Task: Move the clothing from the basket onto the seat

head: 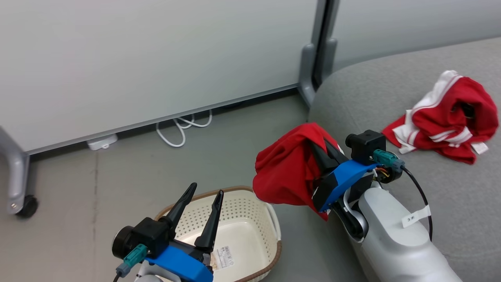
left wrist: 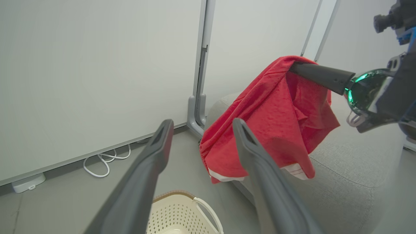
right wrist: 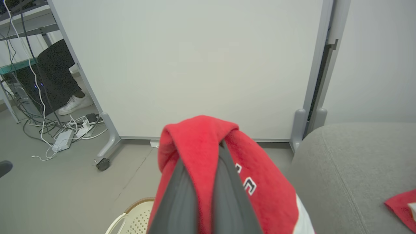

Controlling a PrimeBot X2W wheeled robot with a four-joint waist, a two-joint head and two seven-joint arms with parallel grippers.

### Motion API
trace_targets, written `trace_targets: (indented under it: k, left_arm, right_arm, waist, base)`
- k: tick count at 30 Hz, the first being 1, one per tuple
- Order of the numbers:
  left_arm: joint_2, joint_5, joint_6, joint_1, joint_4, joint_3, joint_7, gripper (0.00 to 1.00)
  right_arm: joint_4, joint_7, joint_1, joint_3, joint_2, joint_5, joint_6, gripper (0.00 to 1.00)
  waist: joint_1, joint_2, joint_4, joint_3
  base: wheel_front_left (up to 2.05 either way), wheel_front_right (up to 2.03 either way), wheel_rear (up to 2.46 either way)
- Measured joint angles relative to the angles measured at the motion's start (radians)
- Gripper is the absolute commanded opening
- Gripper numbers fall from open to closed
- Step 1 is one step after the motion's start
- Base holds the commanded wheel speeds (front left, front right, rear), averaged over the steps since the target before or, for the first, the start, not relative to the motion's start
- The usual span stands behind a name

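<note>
Left gripper (head: 207,188): fingers spread, nothing between them.
Basket (head: 250,203): on the floor, below left gripper.
Right gripper (right wrist: 209,162): clamped on red garment (head: 285,172); cloth drapes over its fingers, above the basket's far rim.
Seat (head: 372,98): just beyond right gripper.
Striped garment (head: 442,117): crumpled on seat, well past right gripper.

A white cable (head: 183,131) loops on the floor below a partition panel (head: 156,58).

One garment (head: 446,117) is laid on the seat (head: 391,98) towards its far side. The other garment (head: 285,172) is held by the right gripper (head: 319,147) at the seat's left edge, right of the basket (head: 238,207).
</note>
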Motion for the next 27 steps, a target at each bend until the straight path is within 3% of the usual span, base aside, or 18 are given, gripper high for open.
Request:
trace_targets:
  k: [15,27]
  left_arm:
    - [0.003,-0.001,0.000,-0.024,-0.002,-0.018,0.000,1.00]
    - [0.017,0.000,0.000,-0.037,0.000,-0.029,0.000,1.00]
  right_arm:
    - [-0.006,0.000,-0.004,-0.026,0.000,-0.011,0.000,0.00]
    - [-0.033,0.000,0.009,-0.044,0.000,-0.007,0.000,0.00]
  waist:
    - [0.0000,0.0000,-0.227,0.026]
    - [0.0000,0.0000,-0.364,0.054]
  base:
    - [0.00,0.00,0.00]
    - [0.00,0.00,0.00]
